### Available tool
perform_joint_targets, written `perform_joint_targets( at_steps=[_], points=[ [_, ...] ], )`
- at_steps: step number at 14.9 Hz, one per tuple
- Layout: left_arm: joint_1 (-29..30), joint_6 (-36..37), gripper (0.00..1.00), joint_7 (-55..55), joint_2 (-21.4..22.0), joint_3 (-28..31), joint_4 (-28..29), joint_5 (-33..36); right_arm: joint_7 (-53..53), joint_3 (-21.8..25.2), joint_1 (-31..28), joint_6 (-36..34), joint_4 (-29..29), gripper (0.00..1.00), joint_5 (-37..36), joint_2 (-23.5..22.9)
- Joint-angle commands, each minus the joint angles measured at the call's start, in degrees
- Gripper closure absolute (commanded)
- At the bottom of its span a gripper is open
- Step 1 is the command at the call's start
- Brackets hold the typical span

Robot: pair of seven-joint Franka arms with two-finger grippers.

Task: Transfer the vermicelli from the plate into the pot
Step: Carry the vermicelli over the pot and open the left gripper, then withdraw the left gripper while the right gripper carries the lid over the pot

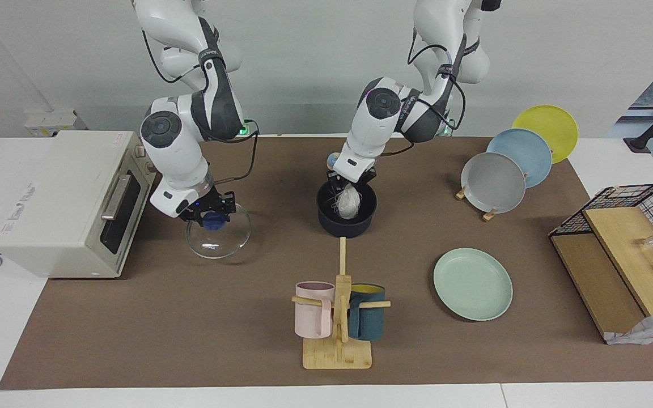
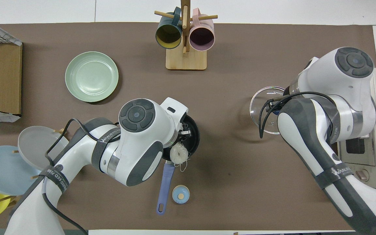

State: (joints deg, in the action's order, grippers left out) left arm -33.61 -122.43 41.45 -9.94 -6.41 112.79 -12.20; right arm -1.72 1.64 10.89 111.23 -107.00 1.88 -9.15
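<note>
Facing view high across the tabletop (image 1: 190, 340) toward the robots, overhead view steeply down from their end, both sharing the whole brown tabletop (image 2: 240, 195)

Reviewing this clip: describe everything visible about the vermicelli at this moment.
The vermicelli is a translucent whitish tangle of thin glassy noodles bunched into one rounded nest, with loose strands trailing from it. It sits at the mouth of the small dark navy saucepan, partly inside, right under the left gripper, whose fingers are at its top. The round pale mint-green plate is bare. The nest is held up off the pot's bottom.
</note>
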Motion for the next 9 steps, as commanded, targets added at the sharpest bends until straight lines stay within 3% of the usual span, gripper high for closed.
perform_joint_targets(
  at_steps=[1,3,4,5,7,9],
  points=[
    [0.03,-3.6,1.0,-1.63,-0.96,0.78,0.94,-1.16,-1.1,-1.71,-0.61,-5.92,5.12,0.68,0.67,0.18],
    [0.73,-3.7,1.0,-4.61,-1.13,0.96,0.86,-1.07,-0.75,-2.08,-0.52,-8.12,6.36,0.74,0.84,0.8],
    [0.74,-3.61,0.75,-5.84,-1.14,0.96,0.68,-0.37,0.13,-2.42,-0.52,-8.83,6.63,0.74,0.84,1.41],
    [0.82,-3.17,0.01,-6.46,-0.96,1.13,0.42,0.59,0.92,-3.21,-0.61,-9.36,6.63,0.74,0.93,1.85],
    [1.87,-0.64,0.0,-6.47,0.44,1.66,-0.37,1.3,4.16,-4.79,-0.61,-9.71,6.63,0.74,0.93,2.64],
    [5.29,6.37,0.0,-6.82,3.33,1.84,-3.69,1.83,7.85,-6.99,-0.52,-9.45,6.54,0.74,0.93,2.82]
  ],
)
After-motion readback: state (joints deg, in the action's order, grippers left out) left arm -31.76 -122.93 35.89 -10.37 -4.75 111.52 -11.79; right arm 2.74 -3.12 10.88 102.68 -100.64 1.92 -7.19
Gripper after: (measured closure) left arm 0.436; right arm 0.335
